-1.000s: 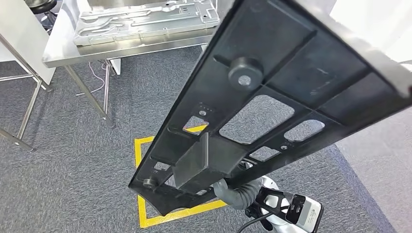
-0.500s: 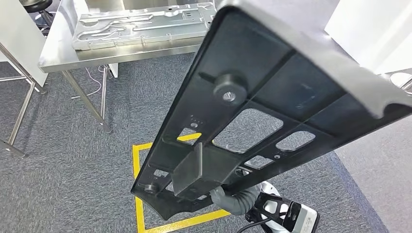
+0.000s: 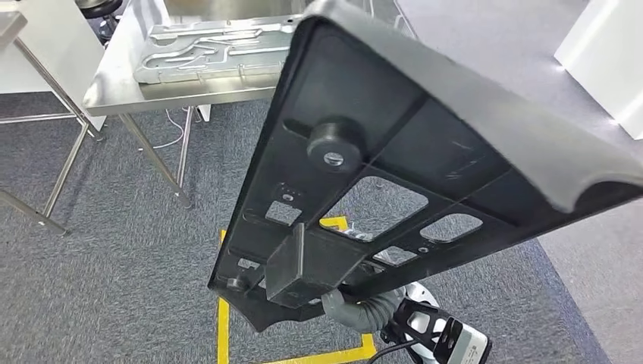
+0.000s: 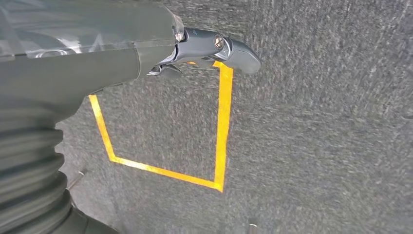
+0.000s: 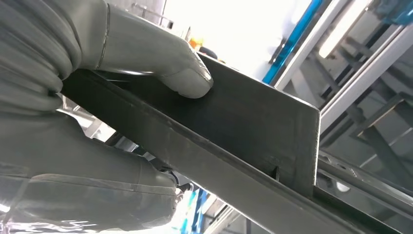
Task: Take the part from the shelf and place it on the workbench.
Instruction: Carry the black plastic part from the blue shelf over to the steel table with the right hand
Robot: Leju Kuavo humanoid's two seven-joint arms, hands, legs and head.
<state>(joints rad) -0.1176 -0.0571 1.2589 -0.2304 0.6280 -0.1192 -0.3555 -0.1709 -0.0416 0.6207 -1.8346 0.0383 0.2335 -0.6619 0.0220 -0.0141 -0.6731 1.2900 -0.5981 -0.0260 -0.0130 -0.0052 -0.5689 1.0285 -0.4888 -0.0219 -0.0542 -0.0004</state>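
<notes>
Above the grey carpet, a long black part slants across the head view, its far end low and its near end raised to the right. It is gripped toward its far, lower end by the right robot hand — thumb pressed flat on the dark face, fingers wrapped beneath. Far left stands the steel counter carrying a silver metal panel. Over a yellow floor square — the left robot hand holds nothing, fingers extended.

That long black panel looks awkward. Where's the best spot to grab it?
By the upright rib near its lower end, from underneath, as the right hand does: the black panel is broad and flat, and that rib gives thumb and fingers opposite faces to pinch.
</notes>
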